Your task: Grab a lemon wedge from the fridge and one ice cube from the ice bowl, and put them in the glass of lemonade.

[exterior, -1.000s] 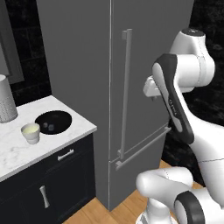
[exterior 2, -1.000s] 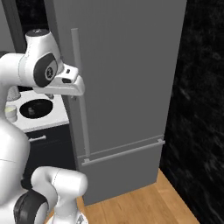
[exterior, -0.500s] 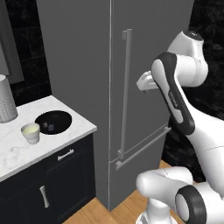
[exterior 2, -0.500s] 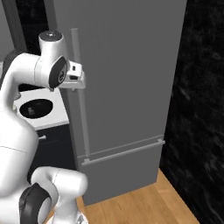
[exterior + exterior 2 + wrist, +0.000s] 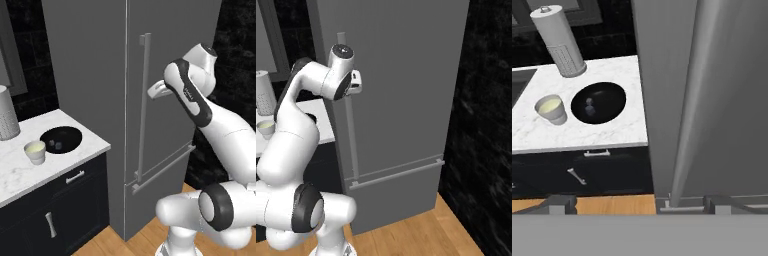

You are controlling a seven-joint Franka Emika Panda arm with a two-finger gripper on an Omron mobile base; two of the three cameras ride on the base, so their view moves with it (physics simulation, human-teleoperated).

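We list: tall matte grey fridge (image 5: 95, 100), door closed; our hand (image 5: 151, 92) spread wide, empty, beside its vertical bar handle (image 5: 143, 105); shallow black ice bowl (image 5: 60, 139) left of it.

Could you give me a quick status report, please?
Gripper open, empty, at the fridge handle. Fridge door shut. Ice bowl and glass of lemonade on counter.

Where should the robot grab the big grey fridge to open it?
Probably the long vertical grey bar handle on the tall matte grey fridge. It stands proud of the closed door, so the open gripper, already beside it, could come straight at the front with one finger on each side.
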